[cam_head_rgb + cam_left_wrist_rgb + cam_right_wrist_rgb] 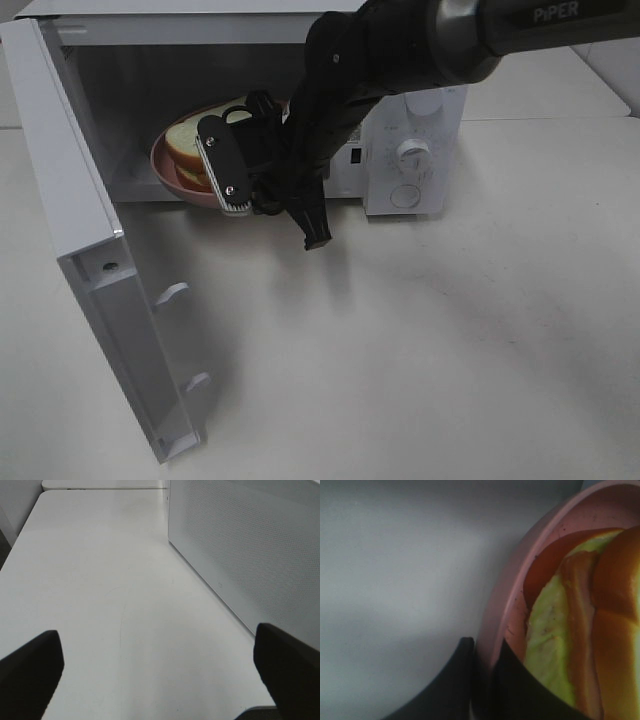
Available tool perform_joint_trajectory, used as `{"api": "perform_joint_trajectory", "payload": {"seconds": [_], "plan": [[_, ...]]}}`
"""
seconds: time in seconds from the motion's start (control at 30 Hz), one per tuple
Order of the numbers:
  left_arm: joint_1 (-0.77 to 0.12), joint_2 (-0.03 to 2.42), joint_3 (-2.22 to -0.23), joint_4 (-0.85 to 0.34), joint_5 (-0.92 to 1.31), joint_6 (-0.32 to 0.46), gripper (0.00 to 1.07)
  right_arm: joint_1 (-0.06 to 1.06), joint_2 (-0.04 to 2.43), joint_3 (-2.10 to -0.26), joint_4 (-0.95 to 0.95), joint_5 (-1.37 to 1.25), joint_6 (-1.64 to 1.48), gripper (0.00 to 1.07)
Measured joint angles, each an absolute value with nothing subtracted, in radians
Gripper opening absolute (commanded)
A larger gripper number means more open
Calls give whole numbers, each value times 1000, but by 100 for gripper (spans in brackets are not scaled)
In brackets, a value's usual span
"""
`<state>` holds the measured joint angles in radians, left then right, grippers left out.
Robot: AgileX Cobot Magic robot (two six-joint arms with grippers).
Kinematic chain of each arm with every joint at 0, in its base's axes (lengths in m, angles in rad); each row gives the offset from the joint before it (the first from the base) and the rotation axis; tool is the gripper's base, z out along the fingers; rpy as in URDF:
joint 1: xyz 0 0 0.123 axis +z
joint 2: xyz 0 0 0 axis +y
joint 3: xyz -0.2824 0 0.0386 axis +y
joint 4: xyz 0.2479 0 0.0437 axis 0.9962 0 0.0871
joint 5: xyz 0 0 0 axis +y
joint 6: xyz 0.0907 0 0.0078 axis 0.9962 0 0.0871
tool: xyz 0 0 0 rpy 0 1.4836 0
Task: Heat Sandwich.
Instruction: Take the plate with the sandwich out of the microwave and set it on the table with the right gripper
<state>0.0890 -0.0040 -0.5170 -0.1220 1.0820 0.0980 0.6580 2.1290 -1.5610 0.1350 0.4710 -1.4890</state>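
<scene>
A white microwave (415, 150) stands on the white table (450, 340), its door (90, 270) swung wide open (hinged at the left). A round pink plate (165, 165) sits inside the cavity, near the front edge.

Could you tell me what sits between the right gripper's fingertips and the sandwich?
The pink plate's rim: the right gripper is pinched shut on it, with the sandwich just inside, as the right wrist view shows.

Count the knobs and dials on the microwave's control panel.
3 on the white microwave's control panel: top knob, middle knob, round bottom dial. The black arm may hide others.
</scene>
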Motion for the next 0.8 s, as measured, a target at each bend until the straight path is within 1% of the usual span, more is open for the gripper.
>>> {"api": "perform_joint_trajectory", "payload": {"seconds": [0.3,0.5,0.63,0.8], "plan": [[89,-4,-517,-122,1082,98,98,657,2029,-1413,231,419,-1667,0],[89,-4,-517,-122,1082,98,98,655,1976,-1339,253,390,-1705,0],[89,-4,-517,-122,1082,98,98,655,1900,-1238,261,355,-1728,0],[89,-4,-517,-122,1082,98,98,662,1840,-1155,265,322,-1731,0]]}}
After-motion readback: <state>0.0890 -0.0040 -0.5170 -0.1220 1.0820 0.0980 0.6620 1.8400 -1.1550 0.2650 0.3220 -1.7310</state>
